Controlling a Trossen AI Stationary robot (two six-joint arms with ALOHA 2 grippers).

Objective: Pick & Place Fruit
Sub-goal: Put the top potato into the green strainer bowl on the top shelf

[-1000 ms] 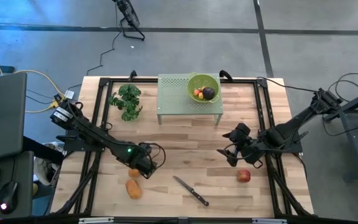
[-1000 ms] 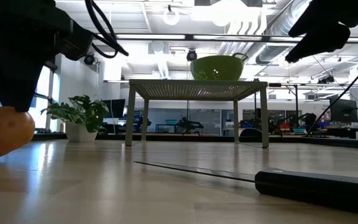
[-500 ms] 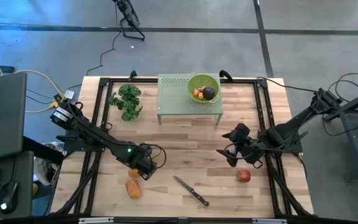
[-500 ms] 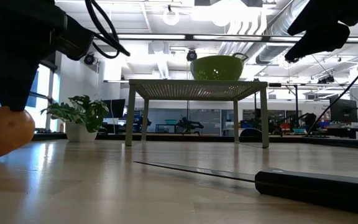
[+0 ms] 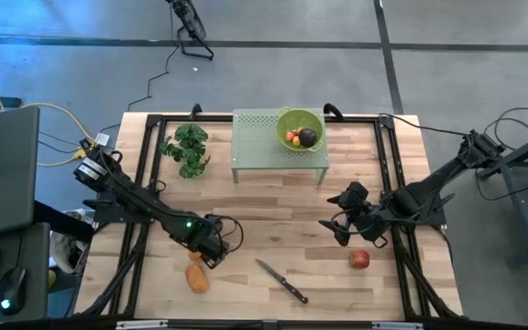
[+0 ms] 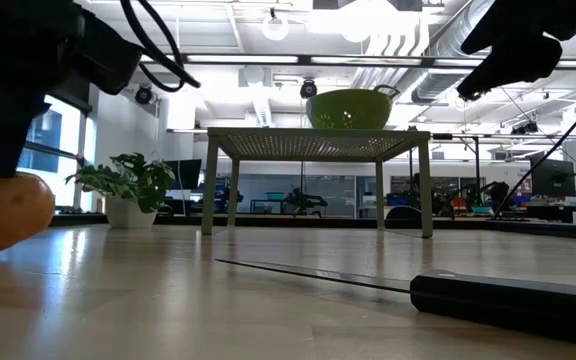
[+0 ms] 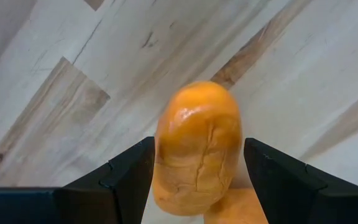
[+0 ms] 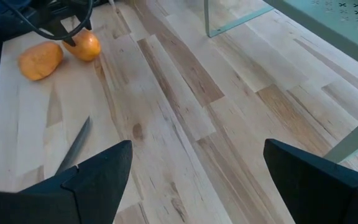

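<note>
My left gripper (image 5: 204, 252) points down near the table's front left, part open above an orange oblong fruit (image 7: 197, 149). A second orange oblong fruit (image 5: 196, 278) lies on the table just nearer the front edge. The red apple (image 5: 359, 259) lies at the front right. My right gripper (image 5: 337, 229) hangs open above the table left of the apple, with nothing between its fingers. A green bowl (image 5: 312, 119) on a pale green stand (image 5: 255, 147) at the back holds a dark purple fruit (image 5: 308, 137) and small red-orange ones (image 5: 291, 138). My left gripper has the orange fruit beneath its two fingers, which are still above it, pointing down. The fruit stands lengthwise below the gap between them. It rests on the table.
A black-handled knife (image 5: 282, 281) lies near the front edge, between the orange fruit and the apple. A green leafy bunch (image 5: 187, 148) sits at the back left. Bare wood lies between the two grippers.
My left gripper has rolled a little about its own axis and edged toward the table's front edge, staying over the orange fruit. The orange piece that showed beside it in the high view is now mostly covered by it.
</note>
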